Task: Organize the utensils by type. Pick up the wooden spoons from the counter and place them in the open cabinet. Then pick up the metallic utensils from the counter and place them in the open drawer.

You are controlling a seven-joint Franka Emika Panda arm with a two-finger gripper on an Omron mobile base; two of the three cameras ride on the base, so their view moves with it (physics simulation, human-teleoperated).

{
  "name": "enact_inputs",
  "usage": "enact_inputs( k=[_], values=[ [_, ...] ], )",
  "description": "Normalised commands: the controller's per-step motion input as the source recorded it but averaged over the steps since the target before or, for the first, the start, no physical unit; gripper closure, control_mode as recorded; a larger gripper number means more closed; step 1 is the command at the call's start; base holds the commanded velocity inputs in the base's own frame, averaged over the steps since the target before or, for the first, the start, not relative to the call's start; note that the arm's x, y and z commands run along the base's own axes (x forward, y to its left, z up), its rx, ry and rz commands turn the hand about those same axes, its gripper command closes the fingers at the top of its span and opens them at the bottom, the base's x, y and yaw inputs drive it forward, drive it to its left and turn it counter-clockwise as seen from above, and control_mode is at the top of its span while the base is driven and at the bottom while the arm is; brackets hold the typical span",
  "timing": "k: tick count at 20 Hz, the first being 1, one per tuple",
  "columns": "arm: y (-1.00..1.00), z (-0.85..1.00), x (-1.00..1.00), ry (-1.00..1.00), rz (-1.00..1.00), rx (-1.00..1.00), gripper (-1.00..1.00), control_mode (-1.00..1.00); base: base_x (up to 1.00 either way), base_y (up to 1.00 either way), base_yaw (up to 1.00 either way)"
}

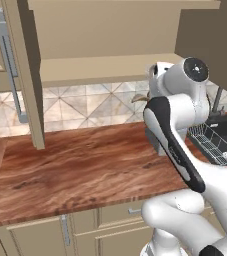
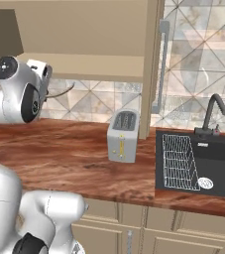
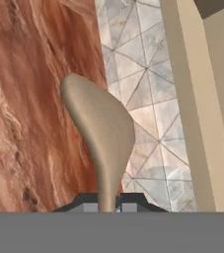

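The gripper [image 3: 107, 206] is closed on the handle of the wooden spoon [image 3: 101, 133]; in the hand view the two dark finger tips press the thin handle from both sides, and the pale tan bowl of the spoon stands out in front of them. The spoon is held in the air, above the counter [image 1: 80, 170] and close to the tiled back wall [image 1: 90, 107]. In the left base view a small part of the spoon [image 1: 140, 98] shows at the left of the raised white hand, just under the bottom shelf of the open cabinet [image 1: 110, 67]. In the right base view its thin dark outline [image 2: 60, 93] points to the right from the hand, again below the cabinet shelf.

The cabinet door [image 1: 22, 75] stands open at the left side, with a long grey handle on it.

On the counter, to the right of the arm, stands a silver toaster [image 2: 123, 135], near the back wall. Farther right is a black sink [image 2: 218, 166] with a wire rack [image 2: 179, 161] lying in it and a dark faucet [image 2: 213, 114] behind it.

No brand name, label or other writing can be read on any of these things; the small marks on the front of the toaster are too small to tell.
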Motion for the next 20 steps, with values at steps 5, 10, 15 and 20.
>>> enact_inputs(
  k=[5,10,15,20],
  values=[
    [0.00,0.30,0.00,-0.44,0.00,0.00,1.00,-1.00,0.00,0.00,0.00],
    [0.00,0.24,0.01,-0.45,0.00,0.00,1.00,-1.00,0.00,0.00,0.00],
    [0.00,0.37,0.42,-0.14,0.00,0.01,1.00,-1.00,0.00,0.00,0.00],
    [0.09,0.62,0.41,0.09,0.00,0.06,1.00,-1.00,0.00,0.00,0.00]
  ],
)
